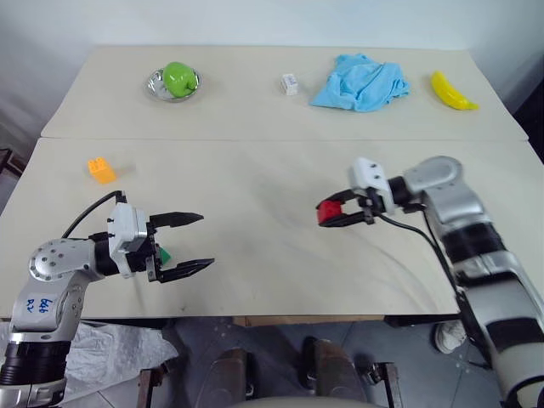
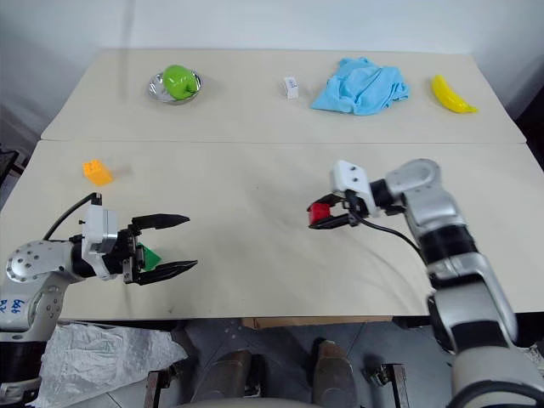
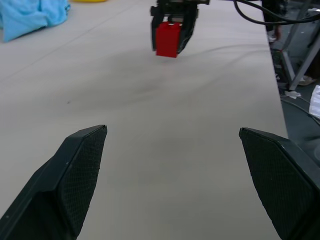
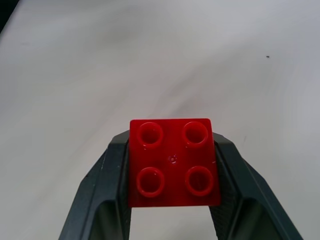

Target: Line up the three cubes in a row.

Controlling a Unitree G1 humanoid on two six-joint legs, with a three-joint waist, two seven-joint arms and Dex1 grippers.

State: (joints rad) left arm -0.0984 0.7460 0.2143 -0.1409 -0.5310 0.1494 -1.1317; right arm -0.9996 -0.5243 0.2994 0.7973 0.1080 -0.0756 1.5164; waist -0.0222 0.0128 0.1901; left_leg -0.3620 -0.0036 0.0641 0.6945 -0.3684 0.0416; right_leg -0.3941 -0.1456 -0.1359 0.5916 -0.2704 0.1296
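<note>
At the far left of the near table [image 1: 255,289] the orange cube [image 1: 100,169] sits alone on the surface, well apart from both arms and untouched, so it looks like the natural anchor for a row or simply the last piece to be fetched. Nearer and a little to its right, the left gripper [image 1: 188,244] hangs low over the table with its two black fingers spread wide and nothing between them; the green cube [image 1: 163,253] lies tucked beside the gripper's body, behind the fingertips rather than in their gap, which suggests it has been let go there or is not yet lined up for a grasp. Further right, past a bare stretch of table, the right gripper [image 1: 333,214] is clenched on the red cube [image 4: 173,161], the fingers pressing its two opposite sides with the studded face turned toward the wrist camera; the cube appears lifted just above the surface, presumably so it can be carried leftward toward the others. The three cubes are spread wide, so the row is not formed.
</note>
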